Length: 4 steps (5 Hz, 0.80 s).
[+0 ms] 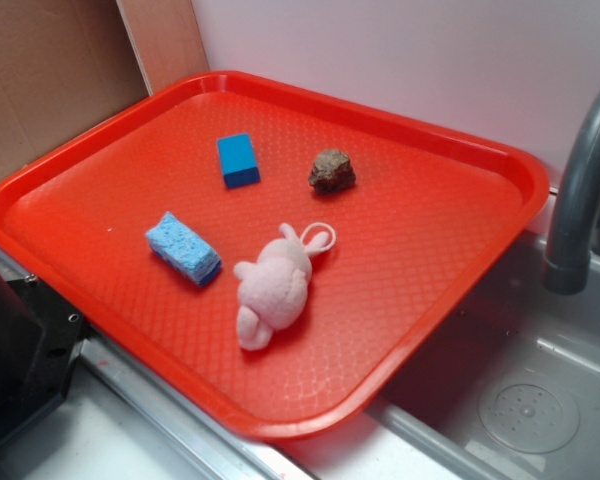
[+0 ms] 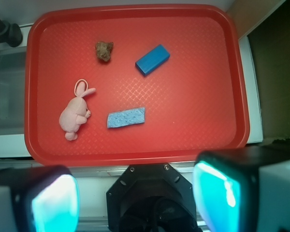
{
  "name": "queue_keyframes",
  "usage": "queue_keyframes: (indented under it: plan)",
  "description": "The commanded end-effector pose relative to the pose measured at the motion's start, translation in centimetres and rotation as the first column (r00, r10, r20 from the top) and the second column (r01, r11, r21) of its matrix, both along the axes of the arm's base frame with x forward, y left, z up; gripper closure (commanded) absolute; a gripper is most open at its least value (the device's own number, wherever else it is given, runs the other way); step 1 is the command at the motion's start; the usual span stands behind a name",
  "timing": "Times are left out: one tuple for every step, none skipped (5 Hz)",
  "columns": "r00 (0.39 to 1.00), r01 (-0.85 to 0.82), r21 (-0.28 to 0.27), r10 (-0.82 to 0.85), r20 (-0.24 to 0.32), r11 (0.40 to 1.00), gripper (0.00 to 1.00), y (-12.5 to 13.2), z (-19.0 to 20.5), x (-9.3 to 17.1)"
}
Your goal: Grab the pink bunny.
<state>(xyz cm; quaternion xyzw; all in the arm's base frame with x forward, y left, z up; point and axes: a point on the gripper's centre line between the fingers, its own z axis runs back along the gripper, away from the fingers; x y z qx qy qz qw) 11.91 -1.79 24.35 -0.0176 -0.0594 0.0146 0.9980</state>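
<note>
Pink bunny (image 2: 75, 115) lies on the red tray (image 2: 203, 121), just beside the light-blue sponge (image 2: 126, 117), not touching. Dark-blue block (image 2: 152, 59) and brown rock (image 2: 104, 50) sit farther back. Fingers (image 2: 53, 203) spread wide, released, nothing between them. No readable labels.

A red plastic tray (image 1: 450, 290) with a textured floor sits tilted over the edge of a grey sink (image 1: 540, 400). On it lie a light-blue porous sponge (image 1: 183, 247), a darker blue rectangular block (image 1: 239, 160) and a brown rock-like lump (image 1: 332, 171), all well apart from one another. A dark grey faucet (image 1: 580, 190) rises beside the tray's far corner. Brown cardboard (image 1: 40, 80) stands behind the tray.
</note>
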Motion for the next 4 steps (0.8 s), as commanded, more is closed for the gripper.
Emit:
queue_keyframes:
  plan:
    - [1.0,0.0,0.0,0.0,0.0,1.0,0.0,0.0,0.0,0.0]
    - [0.969,-0.248,0.104,0.247,0.015,0.963,0.0,-2.3,-5.0,1.2]
    - [0.876,-0.479,0.012,0.479,-0.06,0.878,0.0,-6.0,-9.1,1.8]
    - [0.876,-0.479,0.012,0.479,-0.06,0.878,0.0,-6.0,-9.1,1.8]
